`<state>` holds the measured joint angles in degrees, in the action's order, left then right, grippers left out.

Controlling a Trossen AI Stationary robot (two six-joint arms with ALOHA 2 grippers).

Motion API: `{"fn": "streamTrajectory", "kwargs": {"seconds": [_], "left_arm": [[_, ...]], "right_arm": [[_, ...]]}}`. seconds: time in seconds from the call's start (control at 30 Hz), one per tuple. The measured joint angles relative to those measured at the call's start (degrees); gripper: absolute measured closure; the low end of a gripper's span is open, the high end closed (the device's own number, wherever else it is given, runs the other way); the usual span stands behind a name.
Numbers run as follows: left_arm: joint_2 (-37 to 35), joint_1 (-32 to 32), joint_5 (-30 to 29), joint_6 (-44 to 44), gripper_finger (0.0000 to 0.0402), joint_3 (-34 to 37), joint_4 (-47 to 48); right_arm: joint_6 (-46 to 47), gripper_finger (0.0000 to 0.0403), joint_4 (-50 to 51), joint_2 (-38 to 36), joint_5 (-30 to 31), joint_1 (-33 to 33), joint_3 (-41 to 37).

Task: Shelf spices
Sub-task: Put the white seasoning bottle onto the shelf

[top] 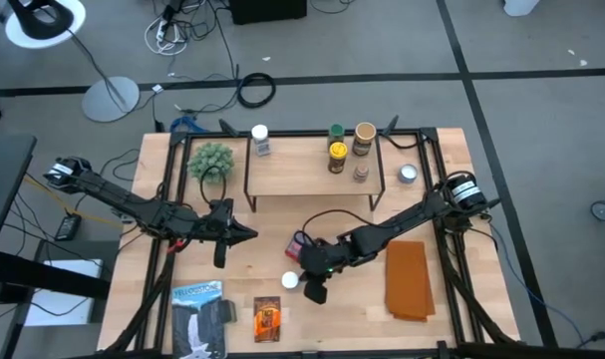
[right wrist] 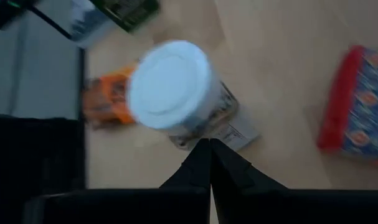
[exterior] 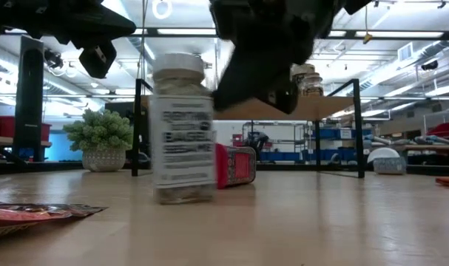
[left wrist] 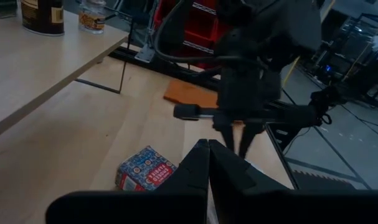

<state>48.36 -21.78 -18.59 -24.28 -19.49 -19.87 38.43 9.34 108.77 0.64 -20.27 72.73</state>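
A white-lidded spice jar [top: 290, 281] [right wrist: 170, 84] stands upright on its base on the table [exterior: 183, 125]. My right gripper [top: 314, 290] [right wrist: 208, 144] is shut and hovers just beside and above the jar, toward the table's right. A red box [top: 300, 244] [left wrist: 148, 171] [right wrist: 357, 106] lies flat behind the jar. My left gripper [top: 248, 234] [left wrist: 208, 146] is shut and held above the table, left of the red box. The shelf [top: 312, 175] carries several jars: white-lidded [top: 260, 140], green-lidded [top: 336, 132], yellow-lidded [top: 337, 157] and tan-lidded [top: 364, 135].
An orange-brown packet [top: 267, 317] and a blue-and-white flat package [top: 199, 317] lie near the table's near edge. A folded orange cloth [top: 410, 279] lies on the right. A potted plant [top: 212, 160] stands left of the shelf, a small silver tin [top: 409, 174] to its right.
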Motion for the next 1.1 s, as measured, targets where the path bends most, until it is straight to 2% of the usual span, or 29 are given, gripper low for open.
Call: {"fn": "streamTrajectory", "kwargs": {"seconds": [0.27,0.47,0.67,0.93,1.1], "left_arm": [[0.0,0.0,0.1,0.0,0.0387,0.0,-0.1],[0.0,0.0,1.3,-0.4,0.0368,0.0,0.0],[1.1,0.0,0.2,-0.3,0.0286,0.0,0.0],[7.2,0.0,1.5,-1.6,0.015,0.0,-5.4],[11.3,0.0,1.7,-3.2,0.0114,0.0,-8.7]], "right_arm": [[0.0,0.0403,-0.6,-0.2,-0.8,-0.6,0.0],[2.9,0.0403,8.3,-0.2,-0.7,-1.4,0.0],[6.3,0.0403,15.2,-0.2,-0.3,-3.5,0.0],[7.8,0.0403,16.1,-0.2,2.7,-5.8,0.0],[8.4,0.0403,16.3,-0.2,2.8,-6.0,0.0]]}}
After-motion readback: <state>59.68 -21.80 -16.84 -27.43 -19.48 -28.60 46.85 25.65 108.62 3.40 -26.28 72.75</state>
